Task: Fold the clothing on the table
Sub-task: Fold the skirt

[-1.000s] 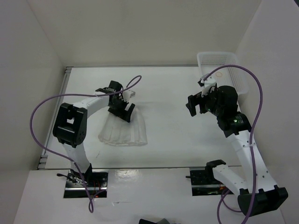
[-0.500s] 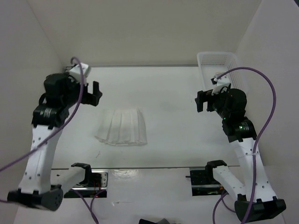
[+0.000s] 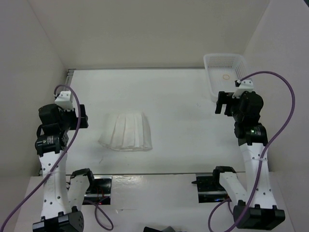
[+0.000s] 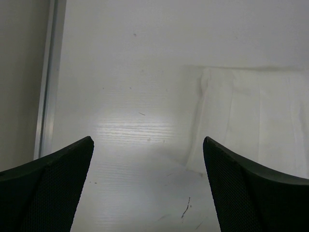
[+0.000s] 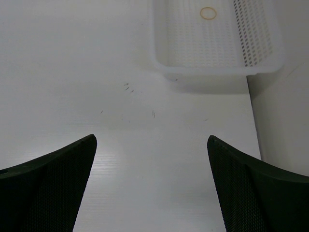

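Holding nothing: left gripper [image 4: 147, 140] and right gripper [image 5: 152, 137] both spread wide, apart from skirt [image 3: 126, 132] lying flat left of centre on table [image 3: 178, 96]. Risk of pinching one thin layer only (pleats look loose), dragging it into a crooked fold.

**Edges and a Gripper Cut Things Short**

In the left wrist view the skirt [image 4: 260, 116] runs off the right edge, and its near edge is partly hidden behind the left gripper [image 4: 147, 142]. In the right wrist view the basket [image 5: 212, 79] is cut off at the top. The orange ring [image 5: 208, 13] inside it is too small to identify. A dark object [image 3: 161, 228] at the overhead view's bottom edge is mostly cropped.
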{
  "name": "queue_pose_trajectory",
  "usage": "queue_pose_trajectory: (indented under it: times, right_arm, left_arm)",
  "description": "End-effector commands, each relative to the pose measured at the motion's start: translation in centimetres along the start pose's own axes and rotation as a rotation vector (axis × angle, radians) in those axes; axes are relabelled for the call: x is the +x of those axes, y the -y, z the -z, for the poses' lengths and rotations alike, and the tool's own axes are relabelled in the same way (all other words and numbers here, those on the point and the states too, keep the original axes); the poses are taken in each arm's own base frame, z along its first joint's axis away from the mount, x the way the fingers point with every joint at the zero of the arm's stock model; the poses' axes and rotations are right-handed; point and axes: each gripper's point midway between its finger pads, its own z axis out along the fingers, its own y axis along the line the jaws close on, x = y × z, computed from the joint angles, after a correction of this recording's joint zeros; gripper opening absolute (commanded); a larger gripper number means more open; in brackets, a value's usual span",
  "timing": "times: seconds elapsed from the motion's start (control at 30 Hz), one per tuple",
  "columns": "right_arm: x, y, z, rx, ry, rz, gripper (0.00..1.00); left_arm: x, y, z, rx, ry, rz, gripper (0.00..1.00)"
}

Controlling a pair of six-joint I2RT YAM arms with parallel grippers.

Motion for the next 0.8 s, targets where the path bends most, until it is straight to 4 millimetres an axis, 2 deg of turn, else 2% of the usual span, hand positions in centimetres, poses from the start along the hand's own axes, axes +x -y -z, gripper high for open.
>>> queue_pose_trajectory:
  times: [0.0,0.07,0.77]
  right_arm:
    - [-0.55,1.01,0.91,0.044,0.043,0.000,0.99]
    - [-0.77,1.87,0.94,0.085,0.051,-0.005,0.99]
    - [-0.47,1.21,0.48,0.045,0.044,0.005,0.99]
  left_arm:
    - [-1.95,-0.20,0.27,0.024,0.072,-0.003,1.00]
    - [-1.75,-0.22,0.33,0.036,0.067,-0.005,1.00]
    - [-1.89,-0.25,0.58,0.040,0.078,-0.011,1.00]
